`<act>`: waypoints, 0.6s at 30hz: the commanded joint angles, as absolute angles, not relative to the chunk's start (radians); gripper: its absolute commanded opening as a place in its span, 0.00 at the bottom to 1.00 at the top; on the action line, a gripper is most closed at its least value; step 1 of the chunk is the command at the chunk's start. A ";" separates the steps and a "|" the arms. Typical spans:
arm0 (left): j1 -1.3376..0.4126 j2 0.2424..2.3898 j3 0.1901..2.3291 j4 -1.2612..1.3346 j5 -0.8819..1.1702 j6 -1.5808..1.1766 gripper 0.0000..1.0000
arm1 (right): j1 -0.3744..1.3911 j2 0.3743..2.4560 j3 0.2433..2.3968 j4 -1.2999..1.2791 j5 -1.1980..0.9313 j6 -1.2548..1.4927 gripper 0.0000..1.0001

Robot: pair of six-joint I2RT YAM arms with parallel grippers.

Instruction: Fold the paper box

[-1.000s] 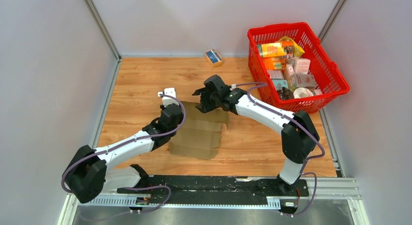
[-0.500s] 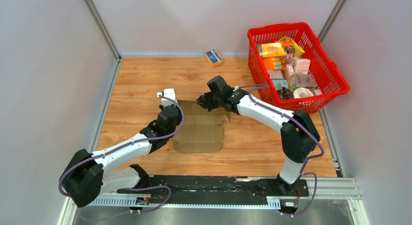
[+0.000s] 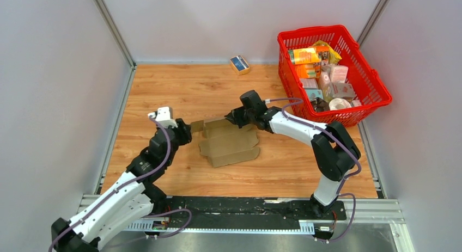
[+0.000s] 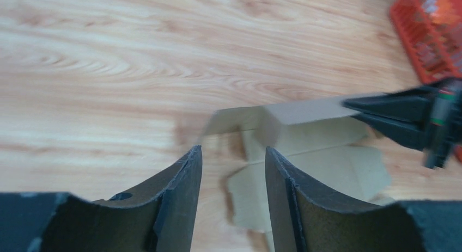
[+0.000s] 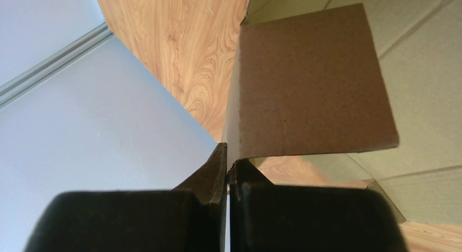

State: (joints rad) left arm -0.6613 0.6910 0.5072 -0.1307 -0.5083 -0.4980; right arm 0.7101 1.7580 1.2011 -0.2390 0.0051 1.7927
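The paper box (image 3: 231,145), a flat brown cardboard blank with notched flaps, lies mid-table. Its far flap is lifted off the wood, and my right gripper (image 3: 234,117) is shut on that flap's edge. In the right wrist view the flap (image 5: 310,83) stands up from between the closed fingers of the right gripper (image 5: 229,160). My left gripper (image 3: 188,130) is open just left of the blank, near its left tab. Nothing sits between its fingers in the left wrist view (image 4: 233,152), where the paper box (image 4: 327,154) lies ahead with the right gripper (image 4: 400,115) on its raised flap.
A red basket (image 3: 381,97) full of printed packages stands at the back right. A small blue-and-tan box (image 3: 239,63) lies against the back wall. Grey walls close in the wooden table (image 3: 163,94) on the left, back and right.
My left gripper has opened, let go of the box and drawn back to the left. My right gripper has shut on the far flap. The blank has shifted right and turned slightly.
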 commanded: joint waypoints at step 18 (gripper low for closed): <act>-0.436 1.025 0.528 -0.066 -0.135 -0.370 0.46 | 0.621 1.804 1.298 -0.301 -0.150 1.767 0.05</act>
